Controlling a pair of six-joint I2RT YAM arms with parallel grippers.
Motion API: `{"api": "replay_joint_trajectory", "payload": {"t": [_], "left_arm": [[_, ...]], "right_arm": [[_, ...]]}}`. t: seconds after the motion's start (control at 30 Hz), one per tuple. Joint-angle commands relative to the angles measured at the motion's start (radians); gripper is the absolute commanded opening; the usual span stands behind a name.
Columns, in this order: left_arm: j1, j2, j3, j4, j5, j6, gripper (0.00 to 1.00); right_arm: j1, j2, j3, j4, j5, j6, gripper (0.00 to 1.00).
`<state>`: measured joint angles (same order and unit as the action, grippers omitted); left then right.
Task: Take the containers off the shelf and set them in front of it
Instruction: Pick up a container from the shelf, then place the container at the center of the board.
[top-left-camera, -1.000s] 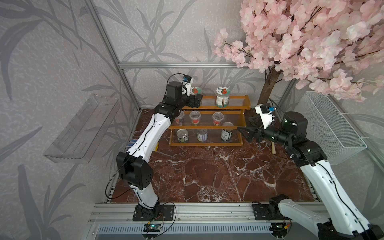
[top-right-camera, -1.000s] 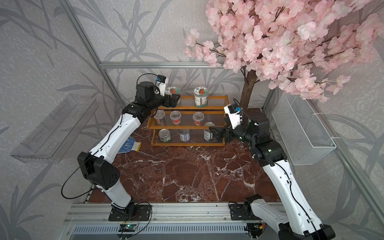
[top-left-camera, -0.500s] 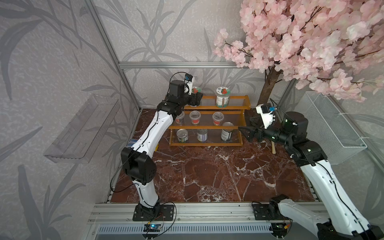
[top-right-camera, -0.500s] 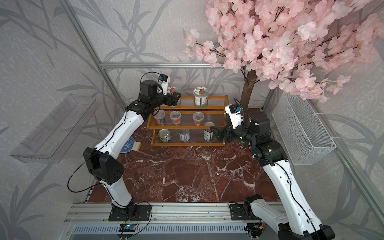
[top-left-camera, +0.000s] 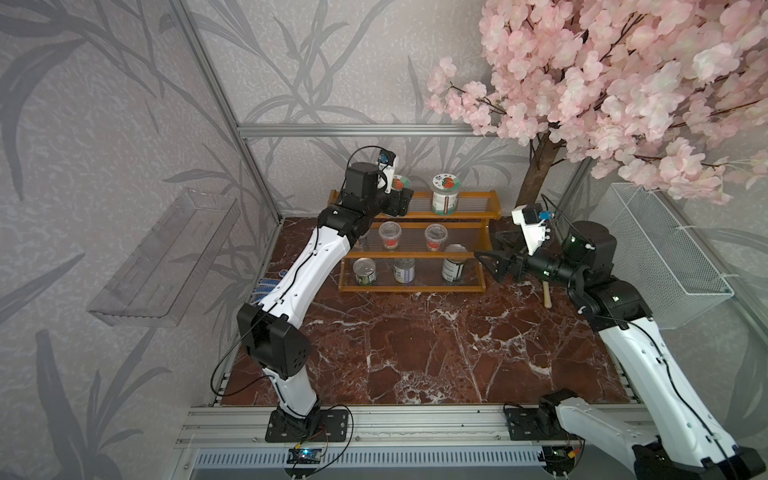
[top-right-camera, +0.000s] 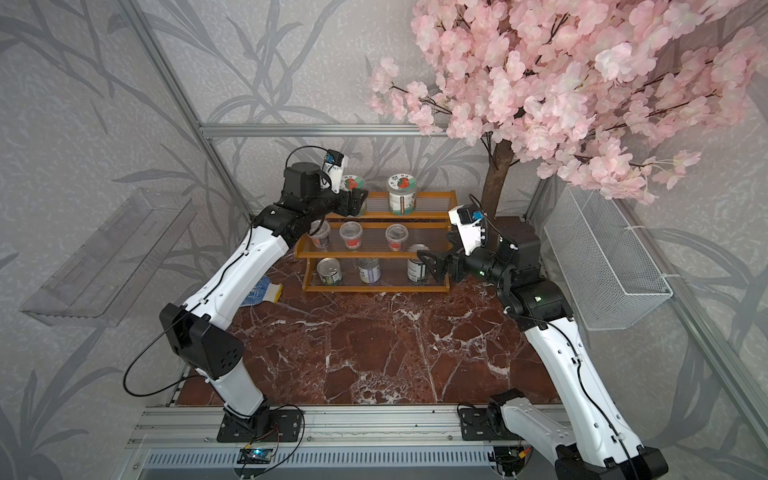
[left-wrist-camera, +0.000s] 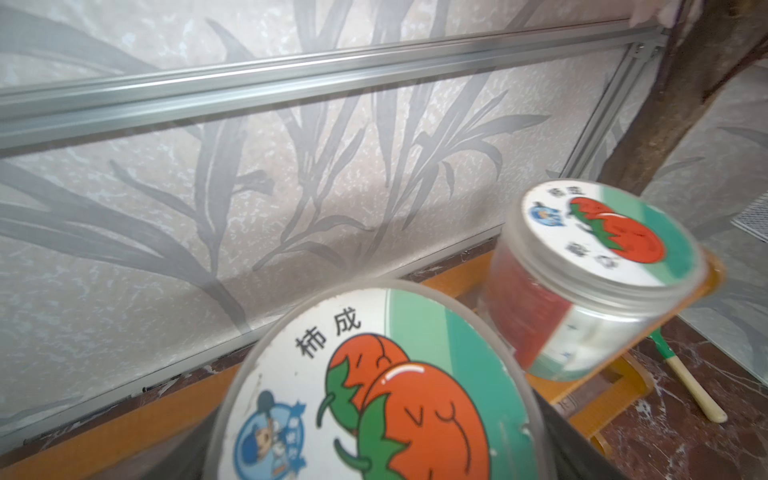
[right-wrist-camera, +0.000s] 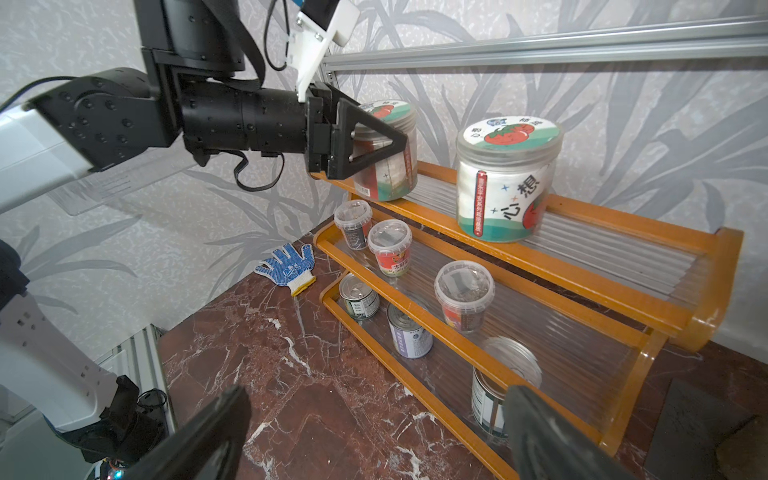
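Seemingly "柿成" atop the nearer jar (left-wrist-camera: 374, 395).

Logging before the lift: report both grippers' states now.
Left gripper: closed on the tall jar.
Right gripper: open, holding nothing.

I'm getting soft, even, fairly bright light in both top views, with only faint shadows falling on the bench (top-left-camera: 415, 340). On the left wrist, the near jar (left-wrist-camera: 374, 395) is reading sharp while the far jar (left-wrist-camera: 594, 282) is smearing and leaning with edge distortion. The right fingers (right-wrist-camera: 199, 440) are showing out of focus.
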<state>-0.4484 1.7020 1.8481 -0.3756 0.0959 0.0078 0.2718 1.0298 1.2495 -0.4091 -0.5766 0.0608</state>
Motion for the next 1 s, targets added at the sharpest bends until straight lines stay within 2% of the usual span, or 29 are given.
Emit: {"api": "replay_joint_trajectory", "payload": {"t": [0.0, 0.1, 0.23, 0.37, 0.5, 0.67, 0.83, 0.97], "left_arm": [[-0.067, -0.150, -0.059, 0.019, -0.078, 0.017, 0.73], [-0.145, -0.257, -0.192, 0.034, -0.132, -0.009, 0.74], [-0.254, -0.417, -0.451, 0.097, -0.230, -0.062, 0.75], [-0.339, -0.567, -0.713, 0.160, -0.364, -0.163, 0.76], [-0.417, -0.661, -0.950, 0.244, -0.487, -0.268, 0.76], [-0.438, -0.731, -1.203, 0.321, -0.592, -0.400, 0.76], [-0.431, -0.812, -1.413, 0.367, -0.642, -0.506, 0.77], [-0.409, -0.869, -1.528, 0.413, -0.642, -0.535, 0.77]], "right_arm": [[-0.004, 0.008, -0.004, 0.046, -0.042, 0.019, 0.99], [-0.005, 0.013, -0.010, 0.053, -0.090, 0.021, 0.99], [-0.003, 0.007, -0.054, 0.093, -0.159, 0.027, 0.99], [0.000, -0.018, -0.129, 0.142, -0.193, 0.055, 0.99], [0.004, -0.042, -0.197, 0.178, -0.204, 0.073, 0.99], [0.007, -0.057, -0.249, 0.191, -0.200, 0.071, 0.99], [0.009, -0.060, -0.292, 0.204, -0.197, 0.065, 0.99], [0.019, -0.054, -0.336, 0.240, -0.194, 0.078, 0.99]]}}
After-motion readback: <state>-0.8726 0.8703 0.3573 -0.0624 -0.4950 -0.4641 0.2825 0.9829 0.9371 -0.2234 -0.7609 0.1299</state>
